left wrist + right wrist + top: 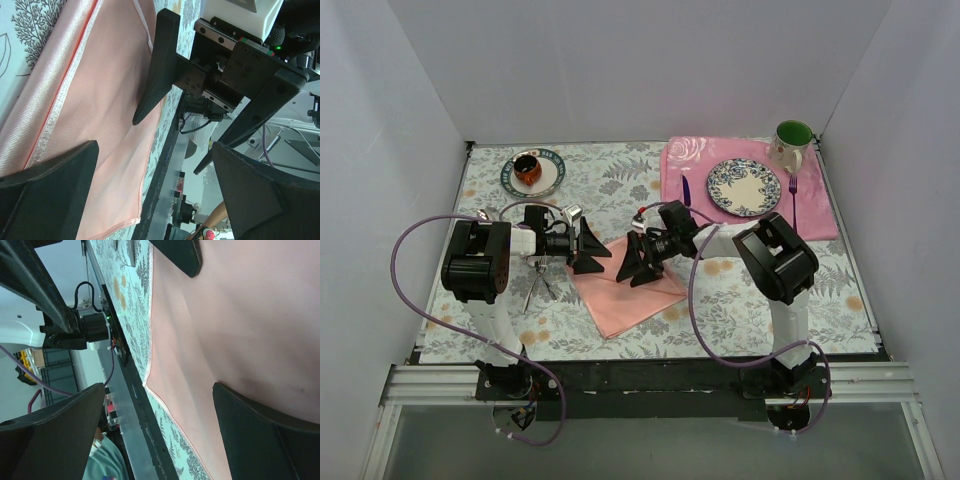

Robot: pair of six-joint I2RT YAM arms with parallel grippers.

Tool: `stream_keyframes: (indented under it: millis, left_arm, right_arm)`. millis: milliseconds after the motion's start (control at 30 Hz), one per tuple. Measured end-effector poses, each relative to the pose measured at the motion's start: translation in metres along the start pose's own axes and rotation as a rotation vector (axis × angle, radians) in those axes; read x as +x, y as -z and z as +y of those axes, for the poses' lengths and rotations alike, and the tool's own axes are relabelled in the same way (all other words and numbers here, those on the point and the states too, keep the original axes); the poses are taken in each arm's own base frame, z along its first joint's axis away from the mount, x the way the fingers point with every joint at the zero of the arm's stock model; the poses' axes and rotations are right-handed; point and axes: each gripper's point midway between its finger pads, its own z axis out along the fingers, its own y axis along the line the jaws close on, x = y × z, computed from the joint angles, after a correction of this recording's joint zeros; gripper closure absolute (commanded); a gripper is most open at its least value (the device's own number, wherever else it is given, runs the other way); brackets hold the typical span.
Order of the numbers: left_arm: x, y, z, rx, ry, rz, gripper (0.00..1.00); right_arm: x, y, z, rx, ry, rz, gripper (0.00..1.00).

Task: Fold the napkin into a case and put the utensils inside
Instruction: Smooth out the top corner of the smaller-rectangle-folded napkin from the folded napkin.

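Note:
The salmon-pink napkin (630,295) lies on the table in the middle, with a doubled hemmed edge in the left wrist view (100,100). It also covers the right part of the right wrist view (240,315). My left gripper (591,258) is open and empty over the napkin's far left edge (155,200). My right gripper (638,268) is open and empty over its far right part (160,435), one finger (265,430) low against the cloth. The two grippers face each other, close together. The silver utensils (540,284) lie left of the napkin, under my left arm. No case is formed.
A rose-patterned pink placemat (690,160) at the back right holds a patterned plate (744,186), a purple knife (686,190) and a purple fork (793,195). A mug with a green inside (792,140) stands on its back right corner. A small plate with a brown cup (532,172) sits at the back left.

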Motion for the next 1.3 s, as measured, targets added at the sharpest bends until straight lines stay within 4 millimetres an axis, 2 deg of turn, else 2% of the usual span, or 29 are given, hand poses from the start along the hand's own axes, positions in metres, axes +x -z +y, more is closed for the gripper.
stream_keyframes:
  millis: [333,533,700,800,900,933,1033,1067,1100,1200,1233,1267,1300]
  left_arm:
    - [0.001,0.000,0.001,-0.003,-0.010,0.008,0.02]
    - [0.000,-0.004,0.001,-0.006,0.002,0.041,0.03]
    - [0.001,-0.012,-0.003,-0.007,-0.040,0.081,0.03]
    - [-0.002,-0.016,-0.007,-0.018,-0.088,0.095,0.03]
    - [-0.014,-0.019,-0.019,-0.020,-0.162,0.107,0.04]
    - [-0.018,-0.018,-0.024,-0.022,-0.189,0.105,0.03]
    - [-0.038,-0.013,-0.039,-0.052,-0.282,0.086,0.05]
    - [-0.043,-0.011,-0.044,-0.061,-0.312,0.076,0.06]
    - [-0.047,-0.008,-0.048,-0.073,-0.334,0.065,0.07]
    - [-0.053,0.005,-0.056,-0.112,-0.371,0.030,0.10]
    - [-0.054,0.009,-0.057,-0.128,-0.377,0.020,0.11]
    - [-0.055,0.013,-0.058,-0.145,-0.384,0.011,0.14]
    - [-0.056,0.016,-0.058,-0.162,-0.387,0.003,0.16]
  right_arm:
    - [0.026,0.040,-0.014,-0.011,-0.015,0.012,0.03]
    - [0.046,0.046,-0.015,-0.040,-0.014,0.045,0.03]
    - [0.069,0.039,-0.004,-0.077,-0.012,0.108,0.04]
    - [0.068,0.037,0.003,-0.079,0.000,0.133,0.06]
    - [0.038,0.046,0.020,-0.085,0.084,0.104,0.08]
    - [0.029,0.049,0.025,-0.086,0.115,0.091,0.11]
    - [0.001,0.061,0.039,-0.071,0.224,0.048,0.26]
    - [-0.006,0.064,0.040,-0.059,0.255,0.036,0.37]
    - [-0.011,0.066,0.040,-0.047,0.280,0.029,0.42]
    - [-0.018,0.067,0.032,-0.008,0.311,0.025,0.60]
    - [-0.017,0.065,0.026,0.006,0.312,0.030,0.65]
    - [-0.016,0.064,0.019,0.019,0.306,0.039,0.74]
    - [-0.013,0.063,0.012,0.033,0.292,0.048,0.78]
